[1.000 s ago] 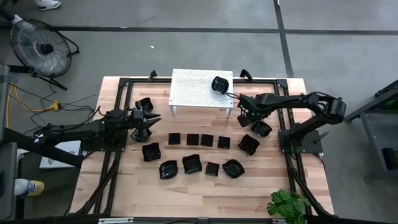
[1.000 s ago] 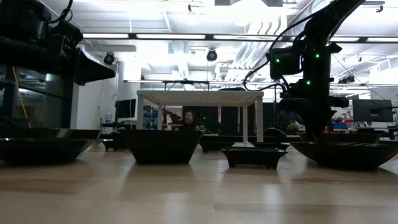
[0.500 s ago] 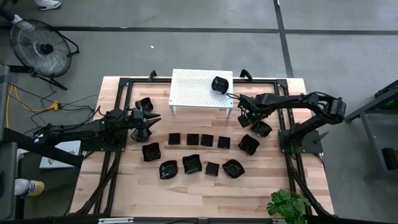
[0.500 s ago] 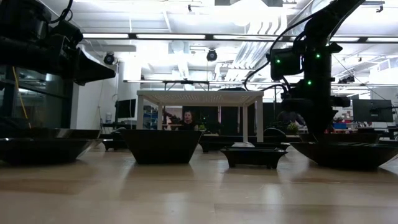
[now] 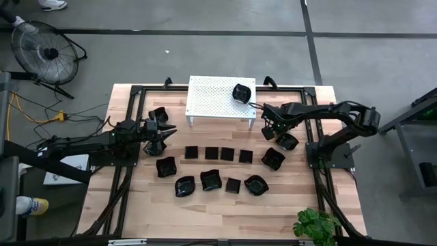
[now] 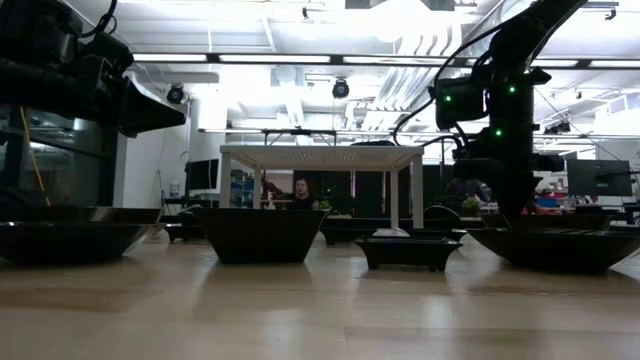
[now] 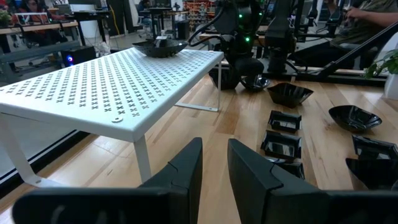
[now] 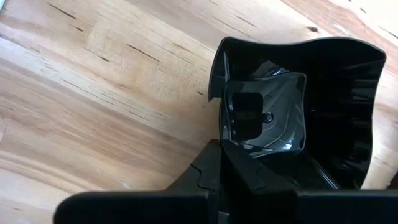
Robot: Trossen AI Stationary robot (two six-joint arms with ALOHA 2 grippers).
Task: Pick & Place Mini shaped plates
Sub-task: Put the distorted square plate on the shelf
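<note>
step: pick wavy plate (image 8: 292,118) | right gripper (image 5: 269,128) clamped on its rim, beside white stand (image 5: 220,96) | lift straight, slow; avoid neighbouring plate (image 5: 287,141) | left gripper (image 5: 164,130) slightly apart, empty

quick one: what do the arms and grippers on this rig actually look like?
Both arms are dark, near-black, built of slim jointed links. The left gripper has two matte black, flat, wedge-shaped fingers. The right gripper is equally black and blocky; green indicator lights glow on that arm's housing. No markings are legible.

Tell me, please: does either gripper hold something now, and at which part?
The right gripper is shut on a wavy-rimmed black dish, pinching its rim. The left gripper holds nothing.
</note>
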